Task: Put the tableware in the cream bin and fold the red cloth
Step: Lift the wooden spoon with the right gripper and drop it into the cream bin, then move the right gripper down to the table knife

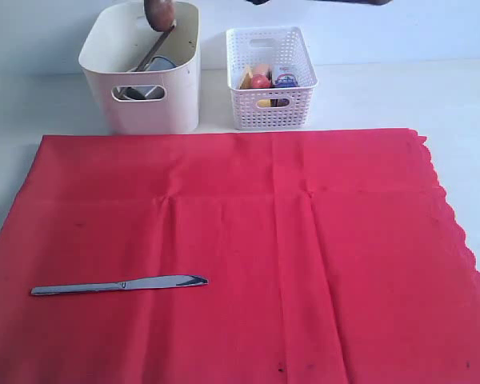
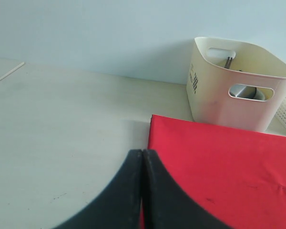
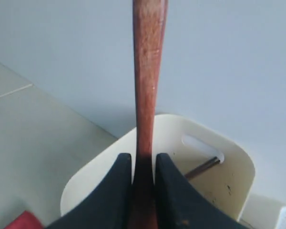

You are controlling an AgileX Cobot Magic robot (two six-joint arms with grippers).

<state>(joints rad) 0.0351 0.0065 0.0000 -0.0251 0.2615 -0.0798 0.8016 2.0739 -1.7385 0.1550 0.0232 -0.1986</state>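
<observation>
**Right fingers** (image 3: 115, 186): clenched on the handle of the brown wooden spoon (image 3: 147, 71). The grip sits near one end, and most of the shaft runs straight out past the fingertips. The cream bin (image 3: 238, 176) lies beyond the tips, its open mouth under the projecting shaft. A dark slim rod (image 3: 202, 168) leans inside against the far wall. What it is cannot be told.

**Assessment:** the step in hand appears to be depositing the spoon.
- Bring the free end inside the rim before release, aimed at the open middle and clear of the leaning rod.
- Open the fingers low, so the spoon slides in rather than drops.
- Risk: the long overhang may catch the rim and lever the spoon out over the wall.

**Left fingers** (image 2: 128, 191): pressed together, grasping nothing. They hang over the bare counter (image 2: 62, 133), just beside the edge of the red cloth (image 2: 219, 162), with the bin well ahead of them.

**Outstanding:** the steel table knife (image 1: 120, 285) lies flat on the cloth, well apart from both sets of fingers. It needs binning before any fold. The white lattice basket (image 1: 270, 108) stands just beside the bin and is not the target.
</observation>
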